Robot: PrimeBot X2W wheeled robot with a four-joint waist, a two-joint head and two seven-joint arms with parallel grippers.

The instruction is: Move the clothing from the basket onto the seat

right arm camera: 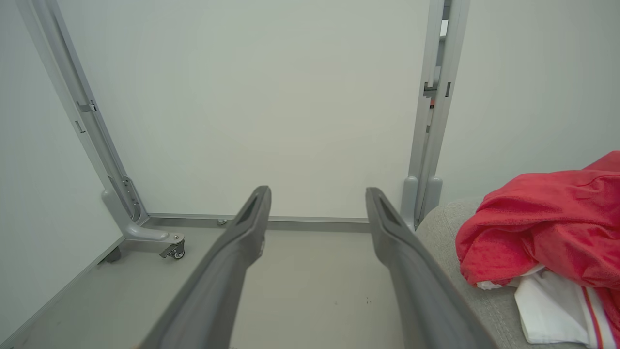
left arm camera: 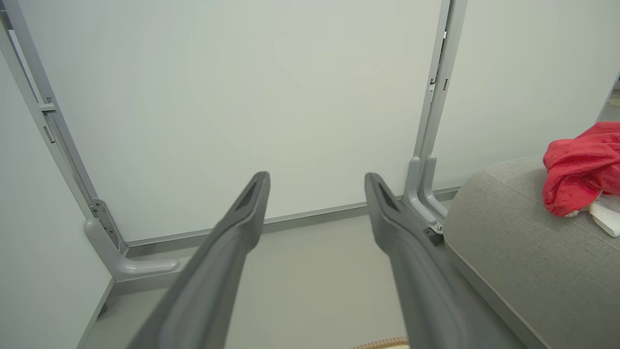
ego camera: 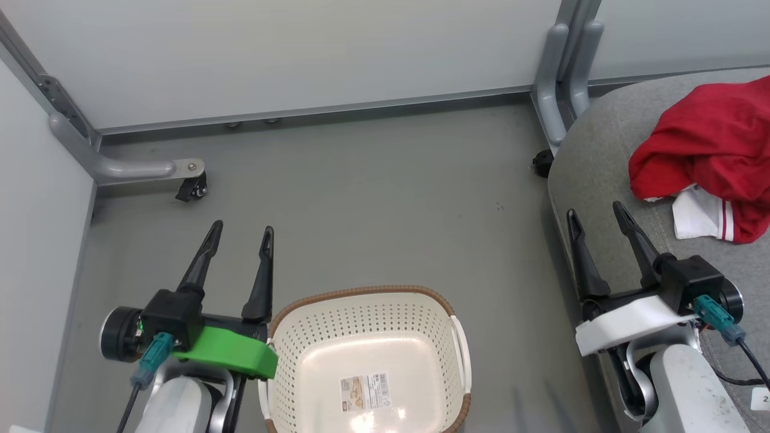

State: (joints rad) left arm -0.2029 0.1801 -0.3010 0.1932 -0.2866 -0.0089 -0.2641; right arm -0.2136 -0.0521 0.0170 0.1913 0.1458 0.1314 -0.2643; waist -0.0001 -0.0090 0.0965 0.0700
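**Asker:** Where is the clothing?

**Describer:** The clothing (ego camera: 710, 144), a crumpled bright red heap with a white cuff edged in thin red stripes, lies on the seat (ego camera: 601, 162) at the far right of the scene. The seat is a large grey woven cushion with a rounded corner.

**Asker:** And the basket?

**Describer:** The basket (ego camera: 361, 291), cream perforated plastic with a brown braided rim, stands on the grey floor (ego camera: 373, 198) at the near centre, well apart from the clothing. Its pale base is in plain sight and bears a barcode sticker (ego camera: 364, 392).

**Asker:** How do the tools stand?

**Describer:** The left tool (ego camera: 242, 227) hovers over the floor just left of the basket. Its two long dark fingers are spread wide and grip nothing. The right tool (ego camera: 594, 208) hovers at the seat's left edge, near the clothing but not touching it. Its fingers are likewise spread wide and grip nothing.

**Asker:** What lies beyond?

**Describer:** Pale wall panels (ego camera: 301, 54) in grey metal frames close the far side and the left side. A frame foot (ego camera: 138, 168) with a small black caster (ego camera: 191, 189) rests on the floor at the far left.
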